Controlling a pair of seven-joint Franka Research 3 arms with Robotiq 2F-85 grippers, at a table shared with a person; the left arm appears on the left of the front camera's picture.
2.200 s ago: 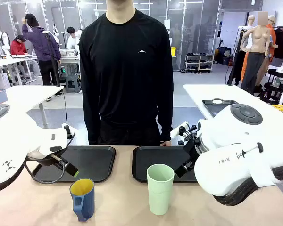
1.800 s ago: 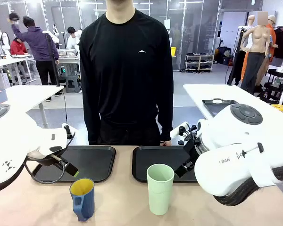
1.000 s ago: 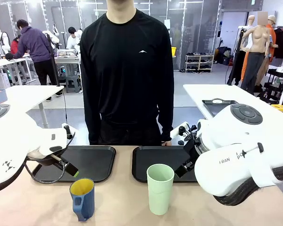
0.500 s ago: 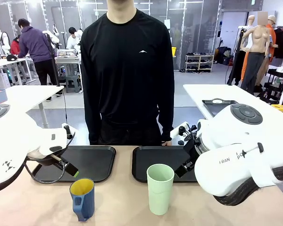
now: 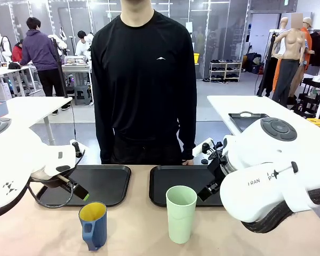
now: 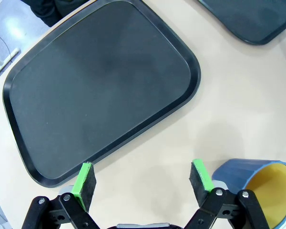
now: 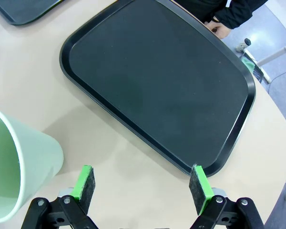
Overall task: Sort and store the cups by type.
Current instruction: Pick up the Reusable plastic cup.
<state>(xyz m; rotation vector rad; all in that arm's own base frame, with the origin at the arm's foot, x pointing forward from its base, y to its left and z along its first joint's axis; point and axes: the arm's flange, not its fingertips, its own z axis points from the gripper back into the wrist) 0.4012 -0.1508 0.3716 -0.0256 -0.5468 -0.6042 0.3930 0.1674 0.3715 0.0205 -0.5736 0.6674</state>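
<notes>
Mug (image 6: 257, 191) upright on counter (image 6: 229, 109), just beside left pincer (image 6: 143, 179) at its 3 o'clock; in front view its handle points to 6. Tumbler (image 7: 19, 167) upright, mouth up, at 9 o'clock of right pincer (image 7: 142, 183). Both pincers wide open, empty, angled down over near tray edges: left tray (image 6: 100, 90), right tray (image 7: 157, 81).

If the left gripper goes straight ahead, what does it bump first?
Probably the bare table, beside the black tray, though depth is unclear. The blue mug sits off to one side.
</notes>
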